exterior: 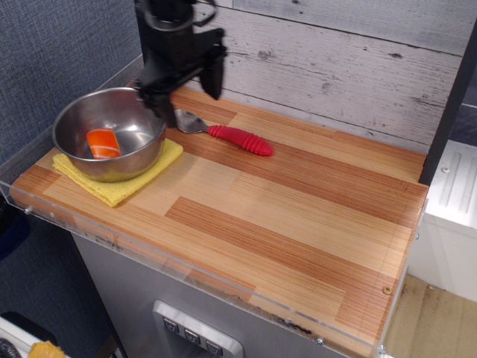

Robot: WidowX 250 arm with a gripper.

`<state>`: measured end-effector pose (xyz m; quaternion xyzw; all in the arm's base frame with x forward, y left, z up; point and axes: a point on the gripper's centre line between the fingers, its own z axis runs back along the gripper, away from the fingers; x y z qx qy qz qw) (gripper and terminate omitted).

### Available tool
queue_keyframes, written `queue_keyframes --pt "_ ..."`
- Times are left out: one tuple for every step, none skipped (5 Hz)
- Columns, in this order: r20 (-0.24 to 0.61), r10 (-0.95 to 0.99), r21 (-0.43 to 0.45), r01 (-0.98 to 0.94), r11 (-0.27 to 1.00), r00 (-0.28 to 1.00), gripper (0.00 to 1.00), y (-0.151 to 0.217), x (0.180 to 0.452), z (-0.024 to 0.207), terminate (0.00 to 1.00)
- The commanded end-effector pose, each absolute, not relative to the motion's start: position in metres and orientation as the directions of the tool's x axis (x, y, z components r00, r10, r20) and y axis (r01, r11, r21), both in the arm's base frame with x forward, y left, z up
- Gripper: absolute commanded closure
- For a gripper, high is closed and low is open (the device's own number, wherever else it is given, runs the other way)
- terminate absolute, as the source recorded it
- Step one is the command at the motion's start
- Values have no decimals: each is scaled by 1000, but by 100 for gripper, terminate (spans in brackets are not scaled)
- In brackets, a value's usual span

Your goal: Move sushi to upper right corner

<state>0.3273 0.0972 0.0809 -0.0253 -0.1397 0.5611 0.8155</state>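
Sitting in one bowl (112, 133), one sushi (103, 142), one spoon (227, 133) nearby

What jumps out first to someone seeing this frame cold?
Probably the black robot gripper hanging over the right rim of the shiny steel bowl at the table's back left, with the small orange salmon sushi lying inside the bowl. The bowl sits on a yellow cloth, and a red-handled metal spoon lies just right of it on the striped wooden tabletop.
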Motion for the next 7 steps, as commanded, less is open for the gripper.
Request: queue_keyframes --pt "283 853 -192 -845 499 439 0 146 328 105 0" --pt "284 829 -168 -826 538 482 0 158 321 103 0" --pt "283 820 -132 -827 547 497 0 163 308 97 0" --pt "284 814 -95 -830 550 507 0 168 296 89 0" --pt "275 822 -58 -845 532 498 0 180 282 80 0" --pt "280 828 -14 -861 509 486 0 190 273 73 0" --pt "255 832 21 -863 505 493 0 195 276 55 0"
